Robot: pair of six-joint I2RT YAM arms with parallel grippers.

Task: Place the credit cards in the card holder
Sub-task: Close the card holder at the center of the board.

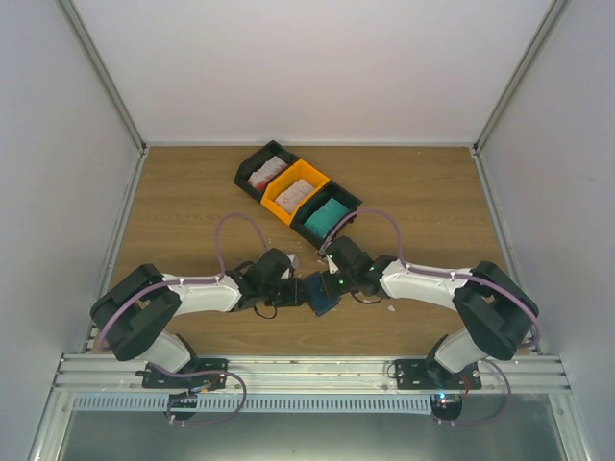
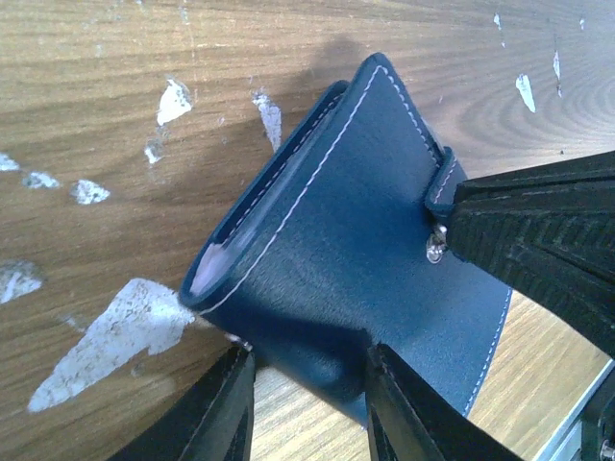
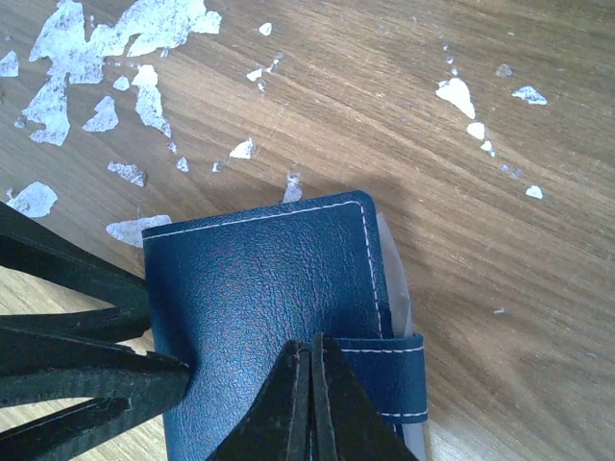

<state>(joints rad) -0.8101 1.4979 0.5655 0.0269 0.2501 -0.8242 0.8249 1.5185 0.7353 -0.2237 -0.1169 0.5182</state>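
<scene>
2 arms are meeting over the middle of the wooden table (image 1: 192,211), with the card holder (image 1: 323,294) between them. From the left, the left gripper (image 2: 309,355) is closing on the holder's lower edge, its fingers still apart on either side of the navy leather. The holder is sitting closed and tilted, its stitched cover facing the cameras and a pale inner lining showing along the open edge. Whether it is touching the wood I cannot tell. From the right, the right gripper (image 3: 310,348) is squeezing its fingers tightly together, tips resting at the clasp strap; whether the strap is caught between them is unclear. White flecks (image 3: 58,58) are dotting the wood nearby.

Farther back, 3 bins are sitting in a diagonal row. The left black bin (image 1: 252,161) is holding white-and-red credit cards (image 1: 266,174), the orange bin (image 1: 279,206) white-and-pink ones, and the right black bin (image 1: 351,202) teal ones.
</scene>
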